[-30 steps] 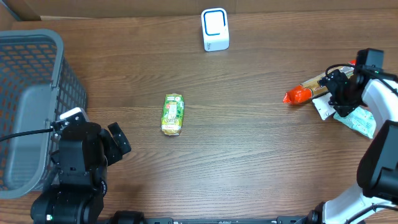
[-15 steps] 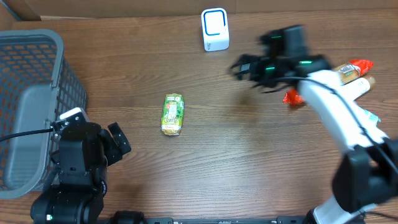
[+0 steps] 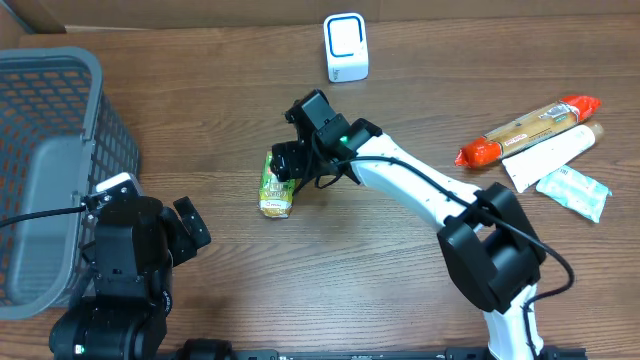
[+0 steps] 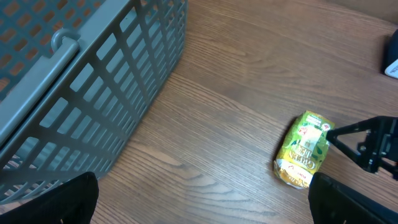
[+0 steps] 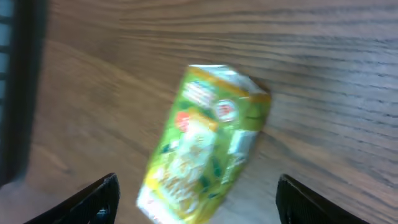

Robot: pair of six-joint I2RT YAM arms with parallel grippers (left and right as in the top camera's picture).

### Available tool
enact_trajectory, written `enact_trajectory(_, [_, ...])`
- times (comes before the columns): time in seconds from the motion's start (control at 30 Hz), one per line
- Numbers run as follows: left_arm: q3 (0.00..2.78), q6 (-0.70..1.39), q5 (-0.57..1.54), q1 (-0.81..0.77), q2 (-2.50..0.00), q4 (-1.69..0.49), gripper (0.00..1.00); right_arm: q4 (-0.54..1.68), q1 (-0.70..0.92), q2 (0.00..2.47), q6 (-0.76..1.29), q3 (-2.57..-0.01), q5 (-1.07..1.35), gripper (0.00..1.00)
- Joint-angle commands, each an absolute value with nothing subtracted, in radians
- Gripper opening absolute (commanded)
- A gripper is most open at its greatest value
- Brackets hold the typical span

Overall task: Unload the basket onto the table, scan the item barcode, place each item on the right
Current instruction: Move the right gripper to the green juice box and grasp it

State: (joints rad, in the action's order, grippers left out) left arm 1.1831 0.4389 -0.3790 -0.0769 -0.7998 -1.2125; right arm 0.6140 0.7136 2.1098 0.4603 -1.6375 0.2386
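- Since a second ago the right arm has swung from the far right edge, across the surface (image 3: 400,260), to the middle. Its pincer (image 5: 199,202) now hangs over the green packet (image 3: 278,185).
- Right pincer: fingers spread, one on each side of the packet's near end, nothing pinched yet. The view is blurred, so whether they touch it I cannot tell.
- Left pincer (image 4: 205,208): spread wide and empty, parked near the grey basket (image 3: 60,100).
- The packet lies flat on the wood, near the middle and well apart from the white box with the blue ring (image 3: 346,47), presumably the scanner.
- Step in hand, as I judge it: the grasp. Best to close across the short width near the middle, so the packet neither pivots nor slides.
- No barcode shows on the upper face, so it will probably need turning before it faces the scanner.
- Packet: glossy print and a boxy shape with a folded end. It looks soft-sided and will likely dent under hard pressure.
- The surface is smooth, with a brown wood grain.
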Motion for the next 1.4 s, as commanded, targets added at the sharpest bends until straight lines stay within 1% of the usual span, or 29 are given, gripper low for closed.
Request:
enact_trajectory(0.0, [1.182, 0.450, -0.392, -0.074, -0.799, -1.212, 1.00, 0.612, 0.700, 2.157, 0.503, -1.665, 0.226, 0.80])
enact_trajectory(0.23, [1.182, 0.450, -0.392, -0.074, -0.799, -1.212, 0.99, 0.604, 0.701, 2.210, 0.506, -1.660, 0.307, 0.78])
enact_trajectory(0.4, [1.182, 0.450, -0.392, -0.074, -0.798, -1.212, 1.00, 0.587, 0.696, 2.228, 0.505, -1.660, 0.342, 0.64])
enact_trajectory(0.6, [1.182, 0.450, -0.392, -0.074, -0.799, -1.212, 1.00, 0.603, 0.699, 2.235, 0.474, -1.655, 0.317, 0.58])
enact_trajectory(0.67, [1.182, 0.450, -0.392, -0.074, -0.799, -1.212, 0.99, 0.607, 0.699, 2.236, 0.474, -1.652, 0.283, 0.55])
enact_trajectory(0.7, [1.182, 0.450, -0.392, -0.074, -0.798, -1.212, 0.99, 0.602, 0.700, 2.236, 0.474, -1.645, 0.270, 0.51])
enact_trajectory(0.77, [1.182, 0.450, -0.392, -0.074, -0.799, -1.212, 1.00, 0.596, 0.701, 2.240, 0.473, -1.639, 0.261, 0.46])
enact_trajectory(1.17, [1.182, 0.450, -0.392, -0.074, -0.799, -1.212, 1.00, 0.540, 0.701, 2.288, 0.411, -1.638, 0.263, 0.46])
enact_trajectory(1.2, [1.182, 0.450, -0.392, -0.074, -0.798, -1.212, 0.99, 0.542, 0.701, 2.288, 0.411, -1.638, 0.264, 0.42])
enact_trajectory(1.23, [1.182, 0.450, -0.392, -0.074, -0.798, -1.212, 0.99, 0.544, 0.701, 2.288, 0.411, -1.638, 0.269, 0.30])
enact_trajectory(1.27, [1.182, 0.450, -0.392, -0.074, -0.799, -1.212, 0.99, 0.548, 0.701, 2.288, 0.411, -1.638, 0.275, 0.13])
enact_trajectory(1.3, [1.182, 0.450, -0.392, -0.074, -0.798, -1.212, 0.99, 0.551, 0.701, 2.286, 0.411, -1.639, 0.275, 0.05])
enact_trajectory(1.37, [1.182, 0.450, -0.392, -0.074, -0.799, -1.212, 1.00, 0.556, 0.700, 2.281, 0.411, -1.639, 0.276, 0.04])
